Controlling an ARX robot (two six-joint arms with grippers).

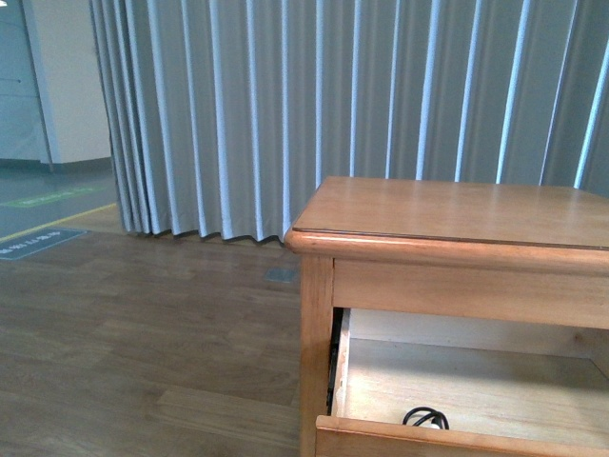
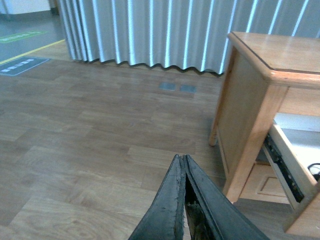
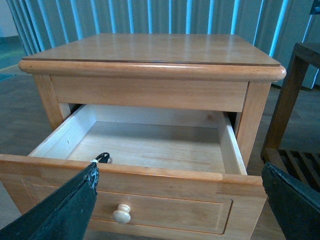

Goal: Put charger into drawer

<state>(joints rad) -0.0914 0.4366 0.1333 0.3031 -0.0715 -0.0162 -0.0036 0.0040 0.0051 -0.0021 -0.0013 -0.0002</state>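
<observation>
Right gripper (image 3: 179, 172) is gaping wide before the wooden nightstand (image 3: 150, 50); left gripper (image 2: 181, 160) is hanging pinched closed on nothing above the floor (image 2: 90, 130). Its pulled-out drawer (image 3: 165, 176) is holding the charger (image 3: 102, 158), black cable showing just behind the front panel. Floor sign (image 1: 38, 243) lettering is blurring beyond reading.

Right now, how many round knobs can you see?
1: a pale knob on the front panel of the open drawer; others may be hidden below the frame.

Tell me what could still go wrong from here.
The charger cable lies tight against the front wall of the open drawer. The plug body is hidden, so its placement is unconfirmed. The right gripper, fingers wide apart, sits close to the drawer front and might bump it.
</observation>
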